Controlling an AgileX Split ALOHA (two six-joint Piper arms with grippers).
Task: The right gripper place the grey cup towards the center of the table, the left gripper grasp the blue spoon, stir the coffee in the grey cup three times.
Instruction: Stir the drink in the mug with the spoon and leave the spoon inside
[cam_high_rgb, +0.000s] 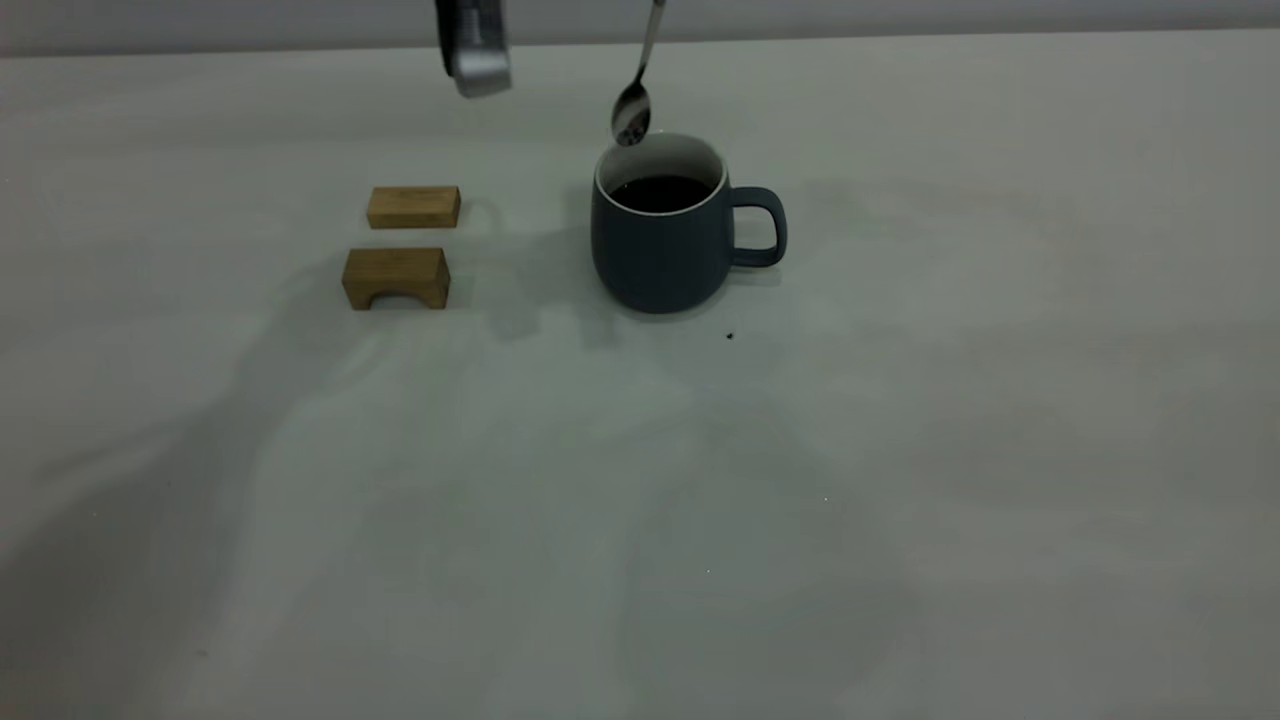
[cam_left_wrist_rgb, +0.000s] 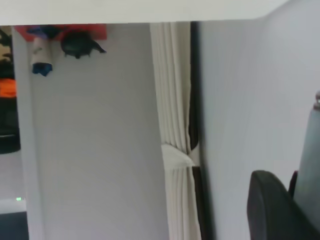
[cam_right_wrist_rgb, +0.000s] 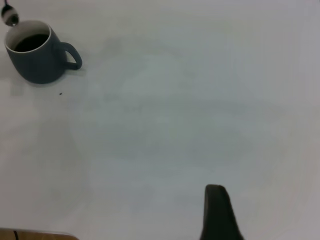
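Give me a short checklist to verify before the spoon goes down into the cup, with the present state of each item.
1. The grey cup stands upright on the table: ok.
2. The coffee is inside the cup: ok.
3. The blue spoon hangs bowl-down above the cup's far rim, not yet in the coffee: ok.
4. The left gripper holds the spoon firmly: cannot tell, the grasp is out of view.
5. The right gripper is away from the cup: ok.
6. The two wooden blocks lie clear of the cup: ok.

The grey cup (cam_high_rgb: 660, 255) looks matt outside, like unglazed ceramic, with a smoother white lining. The blue spoon (cam_high_rgb: 632, 112) has a shiny metal bowl that mirrors light. Two wooden blocks (cam_high_rgb: 397, 277) show pale grain. The table (cam_high_rgb: 900, 500) is smooth and dull.
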